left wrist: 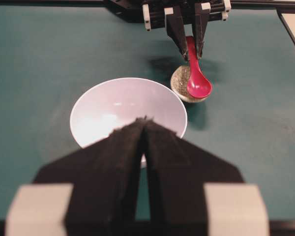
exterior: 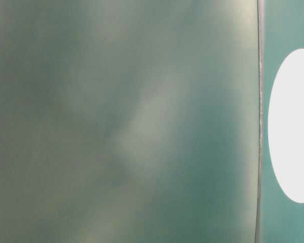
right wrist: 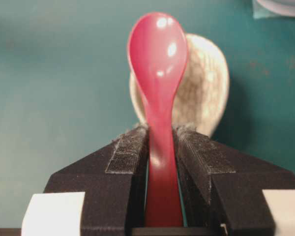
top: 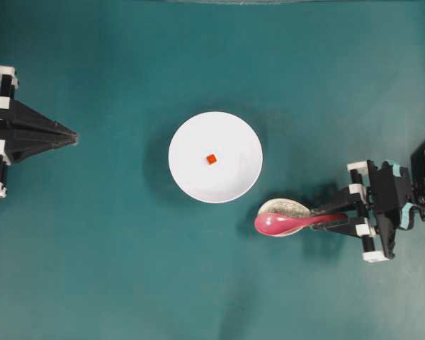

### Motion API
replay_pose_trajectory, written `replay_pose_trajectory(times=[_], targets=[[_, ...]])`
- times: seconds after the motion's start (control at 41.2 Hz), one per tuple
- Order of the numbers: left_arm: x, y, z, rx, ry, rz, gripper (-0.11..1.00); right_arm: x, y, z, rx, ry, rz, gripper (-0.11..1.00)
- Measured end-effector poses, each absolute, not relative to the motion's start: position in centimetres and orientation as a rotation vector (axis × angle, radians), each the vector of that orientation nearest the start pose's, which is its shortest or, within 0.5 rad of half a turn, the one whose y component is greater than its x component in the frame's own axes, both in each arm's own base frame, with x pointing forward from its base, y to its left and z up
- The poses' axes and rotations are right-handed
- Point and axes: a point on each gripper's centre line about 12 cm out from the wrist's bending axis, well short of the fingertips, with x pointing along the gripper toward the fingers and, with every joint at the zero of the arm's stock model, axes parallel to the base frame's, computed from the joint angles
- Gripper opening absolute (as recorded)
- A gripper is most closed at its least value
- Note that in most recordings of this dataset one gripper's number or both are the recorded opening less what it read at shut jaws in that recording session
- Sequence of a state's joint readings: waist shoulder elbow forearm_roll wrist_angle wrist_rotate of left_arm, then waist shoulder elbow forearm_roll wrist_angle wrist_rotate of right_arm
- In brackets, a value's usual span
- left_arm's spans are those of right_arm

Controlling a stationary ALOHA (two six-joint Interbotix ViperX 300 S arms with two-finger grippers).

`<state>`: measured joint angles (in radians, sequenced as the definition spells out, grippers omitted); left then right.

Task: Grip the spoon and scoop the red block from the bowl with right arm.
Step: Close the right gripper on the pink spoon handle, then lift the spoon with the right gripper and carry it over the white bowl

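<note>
The right end effector (right wrist: 162, 147) has its 2 black padded fingers (right wrist: 130, 152) pressed against the handle of the pink spoon (right wrist: 158, 73), whose scoop sits over a speckled grey-white dish (right wrist: 204, 88) on the green table (top: 92, 269). The white bowl (top: 215, 156) lies just beside the dish toward the table's middle, with the red block (top: 211, 159) near its centre. The left end effector (left wrist: 143, 129), fingers pressed together and holding nothing, points at the bowl from the far left.
</note>
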<state>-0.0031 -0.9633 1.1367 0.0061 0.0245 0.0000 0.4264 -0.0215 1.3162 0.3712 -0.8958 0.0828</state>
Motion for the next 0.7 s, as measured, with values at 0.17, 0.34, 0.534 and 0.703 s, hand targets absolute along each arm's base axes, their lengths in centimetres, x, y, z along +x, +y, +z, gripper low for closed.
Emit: replay_pose_trajectory(times=[0.17, 0.34, 0.534, 0.703], targets=[[19.9, -0.1, 27.3, 0.006, 0.196, -0.004, 0.0, 23.2, 6.5, 9.7, 0.16, 0.426, 0.064, 0.25], [19.9, -0.1, 27.3, 0.005, 0.195, -0.003, 0.0, 23.2, 6.1, 10.3, 0.15, 0.425, 0.058, 0.25], [19.9, -0.1, 27.2, 0.003, 0.198, -0.003, 0.0, 23.1, 5.5, 11.9, 0.12, 0.398, 0.058, 0.25], [19.9, -0.1, 27.2, 0.003, 0.196, -0.003, 0.0, 22.9, 4.5, 13.3, 0.083, 0.404, 0.051, 0.25]])
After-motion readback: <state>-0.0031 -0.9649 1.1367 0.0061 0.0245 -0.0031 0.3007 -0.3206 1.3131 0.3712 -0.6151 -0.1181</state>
